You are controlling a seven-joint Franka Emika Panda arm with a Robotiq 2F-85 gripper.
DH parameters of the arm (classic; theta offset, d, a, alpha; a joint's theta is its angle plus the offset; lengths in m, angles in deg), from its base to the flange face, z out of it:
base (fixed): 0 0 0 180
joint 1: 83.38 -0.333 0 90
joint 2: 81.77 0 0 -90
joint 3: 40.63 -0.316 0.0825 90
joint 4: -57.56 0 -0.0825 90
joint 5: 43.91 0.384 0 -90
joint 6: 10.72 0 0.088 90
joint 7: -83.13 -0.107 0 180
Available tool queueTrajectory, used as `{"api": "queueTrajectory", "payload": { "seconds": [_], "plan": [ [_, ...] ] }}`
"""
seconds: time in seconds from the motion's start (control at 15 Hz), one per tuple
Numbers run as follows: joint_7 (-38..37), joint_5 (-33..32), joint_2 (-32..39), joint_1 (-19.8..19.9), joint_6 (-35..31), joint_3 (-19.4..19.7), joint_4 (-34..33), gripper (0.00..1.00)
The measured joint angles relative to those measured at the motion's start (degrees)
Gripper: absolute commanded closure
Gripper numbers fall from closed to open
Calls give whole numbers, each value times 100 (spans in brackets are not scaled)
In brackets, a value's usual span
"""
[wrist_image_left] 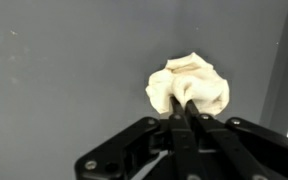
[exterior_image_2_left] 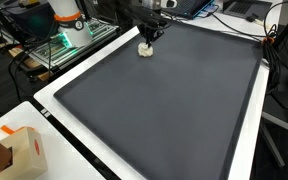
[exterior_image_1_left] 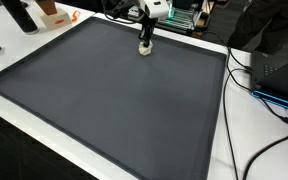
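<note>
Grasp step: pincer (wrist_image_left: 187, 108) clenched on a wad (wrist_image_left: 189, 85) at the far edge of the mat (wrist_image_left: 64, 80).

As I read it, the pick is made and the release is not yet begun; in both exterior views the wad sits low against the mat, far side, well apart from the cables (exterior_image_1_left: 274, 100) off the right and the box (exterior_image_2_left: 19, 150) at the near left corner; I cannot tell whether it touches the mat or hangs just clear. Wrist view: fingers drawn nearly together, a slight gap between the tips; they bite the near edge of the wad, a cream crumpled lump, most of it bulging beyond the tips. Next move, in my judgement, calls for opening the fingers to let go of the wad; the bite is thin, so a jerk or a sideways drag could pull the wad free.
</note>
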Motion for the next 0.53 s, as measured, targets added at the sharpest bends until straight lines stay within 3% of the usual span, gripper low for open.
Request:
{"api": "queueTrajectory", "payload": {
  "seconds": [0.07,0.13,0.2,0.33,0.53],
  "plan": [
    [0,0,-1,0,-5,0,0,98],
    [0,0,-3,0,-6,0,0,90],
    [0,-9,-5,0,-6,0,0,67],
    [-4,0,-5,0,0,1,-1,64],
    [-17,81,-11,0,24,0,-23,42]
  ]
}}
